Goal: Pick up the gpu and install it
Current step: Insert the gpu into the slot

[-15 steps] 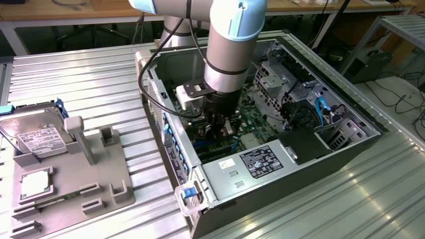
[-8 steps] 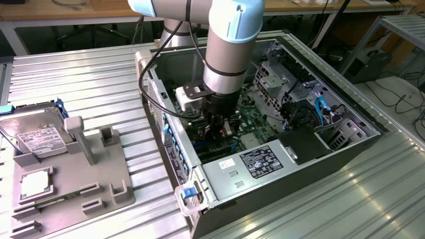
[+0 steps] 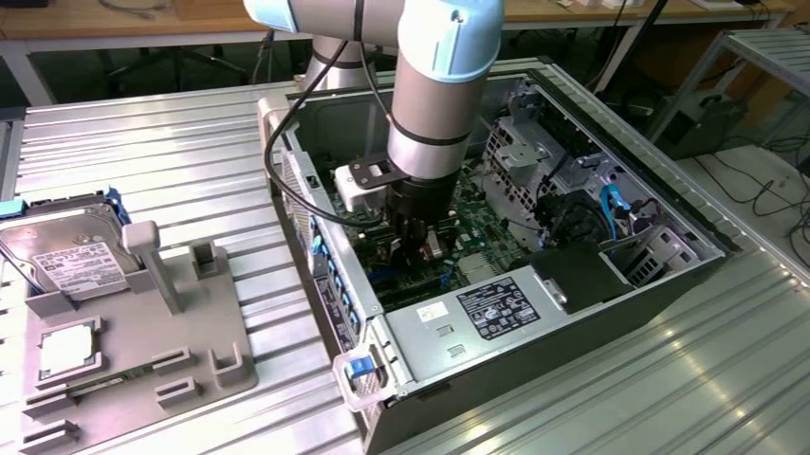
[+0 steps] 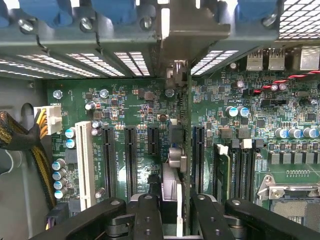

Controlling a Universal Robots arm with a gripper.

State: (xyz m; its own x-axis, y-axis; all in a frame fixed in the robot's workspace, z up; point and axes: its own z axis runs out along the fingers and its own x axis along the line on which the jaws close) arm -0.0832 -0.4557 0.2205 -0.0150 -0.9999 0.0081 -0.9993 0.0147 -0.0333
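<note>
The gpu (image 4: 175, 165) shows edge-on in the wrist view: a thin green board with a dark and silver cooler, standing upright over the green motherboard (image 4: 135, 105) in line with an expansion slot. Its silver end bracket (image 4: 172, 35) reaches the case's rear slot wall. My gripper (image 4: 176, 220) is shut on the card, one black finger (image 4: 147, 215) on each side of it. In the exterior view my gripper (image 3: 424, 245) reaches straight down into the open computer case (image 3: 506, 313), with the gpu (image 3: 433, 248) between its fingers, low over the motherboard (image 3: 487, 237).
Empty black slots (image 4: 120, 160) and a white slot (image 4: 85, 165) lie beside the card, memory slots (image 4: 240, 170) and the processor socket (image 4: 295, 190) on its other side. A braided cable (image 4: 15, 135) curves nearby. On the exterior view's left, a grey fixture (image 3: 190, 351) holds a hard drive (image 3: 70, 256) and a processor chip (image 3: 66, 349).
</note>
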